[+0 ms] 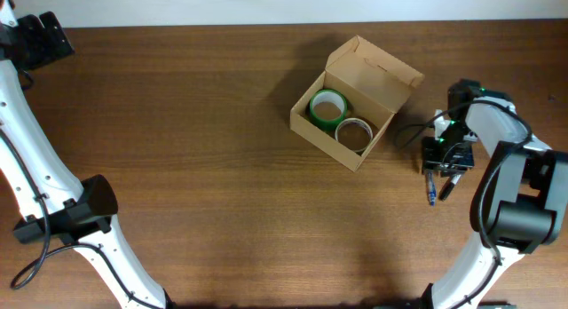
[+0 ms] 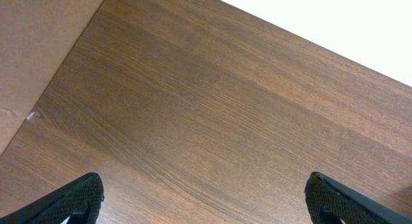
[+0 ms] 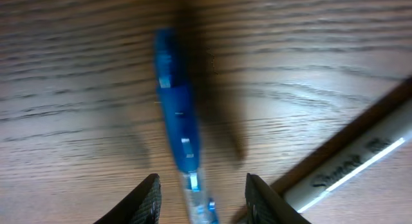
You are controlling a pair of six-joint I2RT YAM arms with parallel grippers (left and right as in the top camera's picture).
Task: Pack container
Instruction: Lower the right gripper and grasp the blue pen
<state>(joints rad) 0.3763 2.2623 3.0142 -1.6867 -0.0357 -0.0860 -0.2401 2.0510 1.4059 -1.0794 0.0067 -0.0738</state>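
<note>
Just right of the container (image 1: 321,140), on the side nearer the arm bases, the right gripper (image 3: 203,185) hangs low, its jaws partly apart, straddling a blue pen (image 3: 175,108) without pinching it. A marker (image 3: 347,169) lies close beside; closing off-centre could roll the pen away or snag both. The container stands open, 2 tape rolls (image 1: 314,112) covering its floor, so a long pen may jam. Far left of it, the left gripper (image 2: 205,195) gapes wide, empty

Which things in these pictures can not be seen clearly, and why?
- Right wrist: blue pen blurred, markings unreadable.
- Right wrist: marker cut off by the frame edge.
- Overhead: both partly hidden under the right gripper.
- Overhead: container floor hidden by two tape rolls.
</note>
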